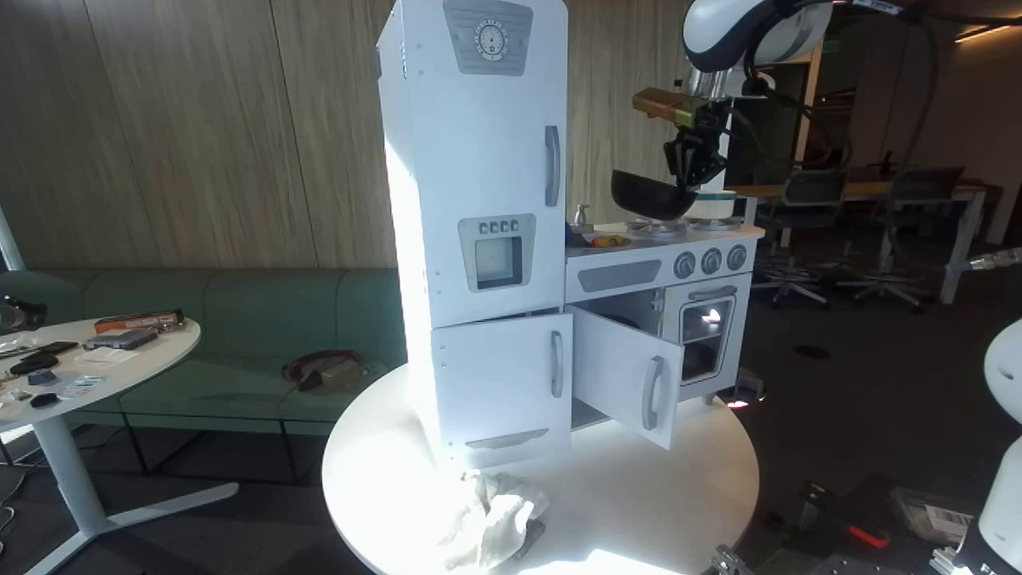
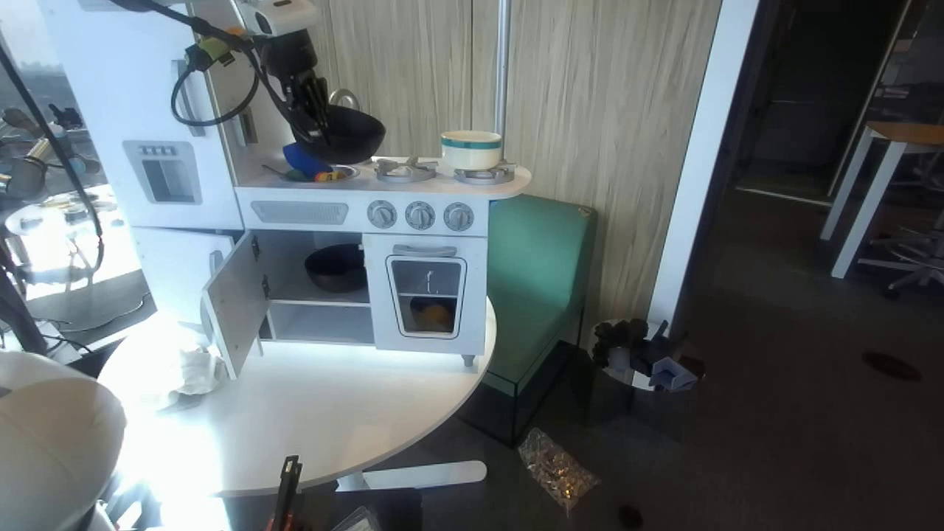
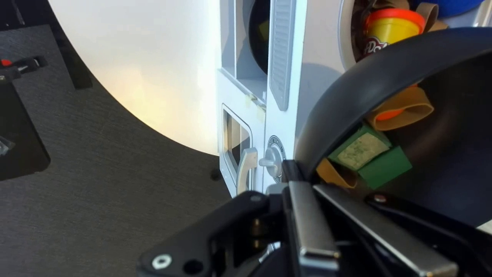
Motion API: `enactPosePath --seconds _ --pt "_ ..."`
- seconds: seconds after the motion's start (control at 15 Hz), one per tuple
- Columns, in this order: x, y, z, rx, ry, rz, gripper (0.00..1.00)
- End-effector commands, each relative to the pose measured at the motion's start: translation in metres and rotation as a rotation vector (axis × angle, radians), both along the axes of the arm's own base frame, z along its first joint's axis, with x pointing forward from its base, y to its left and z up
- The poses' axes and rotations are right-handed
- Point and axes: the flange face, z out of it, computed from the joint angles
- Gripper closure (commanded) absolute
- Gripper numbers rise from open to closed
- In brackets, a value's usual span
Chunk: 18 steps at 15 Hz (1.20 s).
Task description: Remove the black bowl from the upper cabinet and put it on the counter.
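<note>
My gripper [image 1: 688, 180] is shut on the rim of a black bowl [image 1: 648, 196] and holds it slightly tilted above the counter [image 2: 369, 186]. The bowl also shows in an exterior view [image 2: 355, 134] and in the wrist view [image 3: 346, 92], where the gripper [image 3: 303, 173] pinches its edge. A green box and tan loops show inside it. The upper cabinet [image 1: 495, 136] on the tall tower has its plain white door shut; its inside is hidden. Another black bowl [image 2: 335, 267] sits on the upper shelf of the open cabinet under the counter.
A white pot with a green band [image 2: 472, 151] stands on the right burner; the left burner [image 2: 405, 173] is bare. The sink holds a blue item [image 2: 304, 158] and a Play-Doh tub [image 3: 392, 29]. The lower cabinet door [image 1: 627, 371] stands open over the round table [image 2: 332, 420].
</note>
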Motion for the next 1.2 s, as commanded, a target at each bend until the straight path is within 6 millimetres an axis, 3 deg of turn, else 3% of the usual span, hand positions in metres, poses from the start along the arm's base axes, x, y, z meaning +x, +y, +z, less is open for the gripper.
enactPosePath --seconds 0.0,0.33,0.67,1.13 --pt "0.007 0.003 0.017 0.040 0.009 -0.038 0.98" --pt "0.012 0.005 0.020 0.063 0.050 -0.081 0.98" --pt "0.021 0.004 0.029 0.057 -0.046 -0.099 0.98" --pt "0.022 0.001 0.026 0.068 -0.029 -0.128 0.98"
